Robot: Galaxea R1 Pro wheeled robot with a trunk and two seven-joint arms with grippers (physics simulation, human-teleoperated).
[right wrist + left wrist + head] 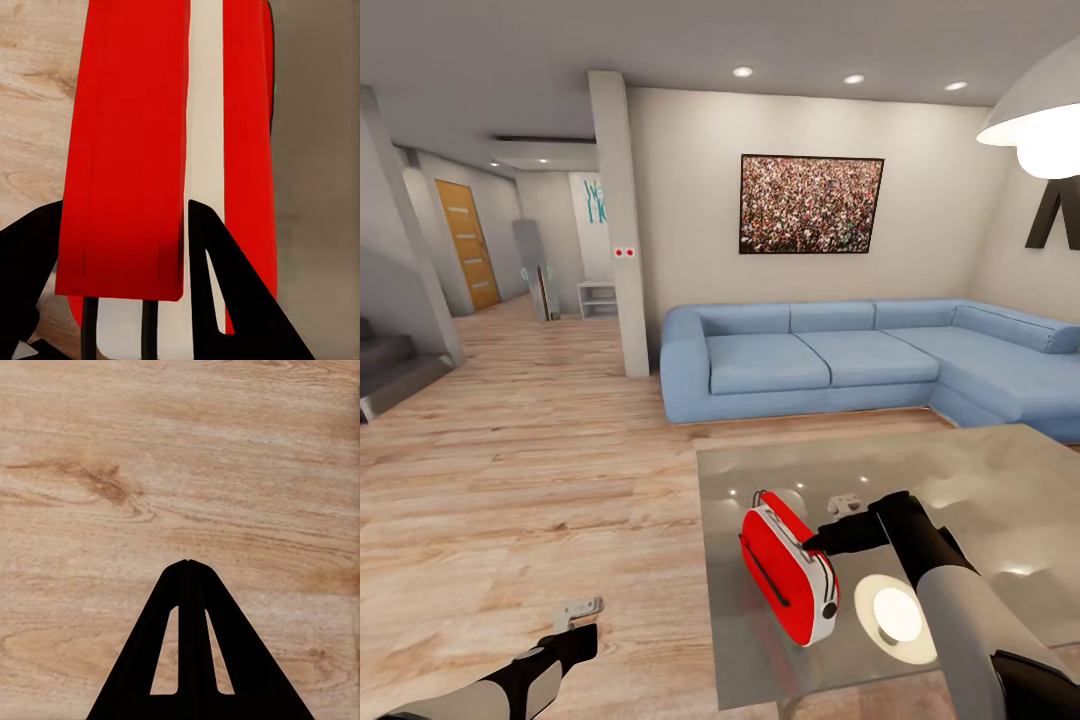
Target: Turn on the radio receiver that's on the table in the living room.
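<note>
Lower centre of head view: your right pincer [812, 545] gripped the radio receiver [788, 572] over the surface [1000, 480]; left pincer [189, 562] was closed, empty.

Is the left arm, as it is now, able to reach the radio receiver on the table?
Probably not without moving. The left gripper hangs low over the wood floor, its fingers closed, well aside from the table. The radio receiver stands near the table's edge, and the right gripper is already at it.
</note>
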